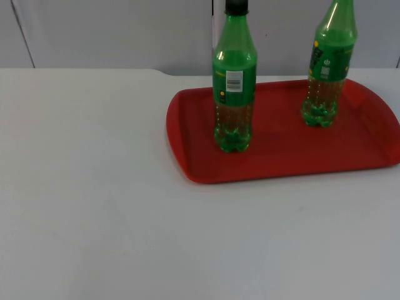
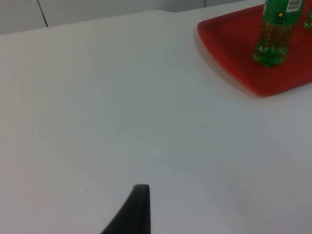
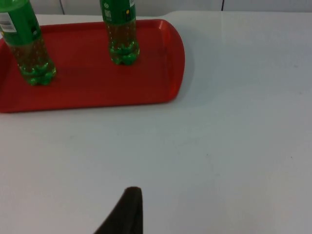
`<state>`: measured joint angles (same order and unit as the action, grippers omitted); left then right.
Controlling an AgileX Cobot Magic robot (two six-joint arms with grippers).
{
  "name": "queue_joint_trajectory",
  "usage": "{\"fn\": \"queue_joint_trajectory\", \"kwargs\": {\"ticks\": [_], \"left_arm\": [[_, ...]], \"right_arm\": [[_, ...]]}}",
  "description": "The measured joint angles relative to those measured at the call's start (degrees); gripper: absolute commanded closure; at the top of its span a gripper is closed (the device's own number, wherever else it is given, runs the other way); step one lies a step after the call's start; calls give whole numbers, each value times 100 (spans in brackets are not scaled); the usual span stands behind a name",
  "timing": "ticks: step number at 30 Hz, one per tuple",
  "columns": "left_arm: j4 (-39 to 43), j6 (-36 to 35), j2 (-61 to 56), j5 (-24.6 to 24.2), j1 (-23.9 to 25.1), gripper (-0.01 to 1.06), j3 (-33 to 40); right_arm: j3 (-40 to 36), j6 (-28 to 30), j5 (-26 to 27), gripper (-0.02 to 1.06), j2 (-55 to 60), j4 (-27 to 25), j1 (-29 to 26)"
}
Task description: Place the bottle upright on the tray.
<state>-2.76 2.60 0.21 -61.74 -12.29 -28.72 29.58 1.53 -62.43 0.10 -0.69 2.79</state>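
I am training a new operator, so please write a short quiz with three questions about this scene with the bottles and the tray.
1. How many green bottles stand on the red tray?
2. True or false: the left bottle lies on its side.
3. Which bottle stands nearer the tray's left edge in the top view: A, the one with the black cap, or B, the right bottle?

Key
1. Two, both upright.
2. False. It stands upright on the tray.
3. A. The white table around the tray holds nothing else; one black fingertip of each waiting gripper appears in its wrist view.
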Motion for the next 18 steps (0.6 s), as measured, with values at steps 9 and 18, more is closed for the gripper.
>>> {"fn": "queue_joint_trajectory", "kwargs": {"ticks": [9,18], "left_arm": [[131,0,0,0,0,0,0],[307,0,0,0,0,0,0]], "right_arm": [[0,0,0,-1,0,0,0],[0,0,0,-1,0,0,0]]}}
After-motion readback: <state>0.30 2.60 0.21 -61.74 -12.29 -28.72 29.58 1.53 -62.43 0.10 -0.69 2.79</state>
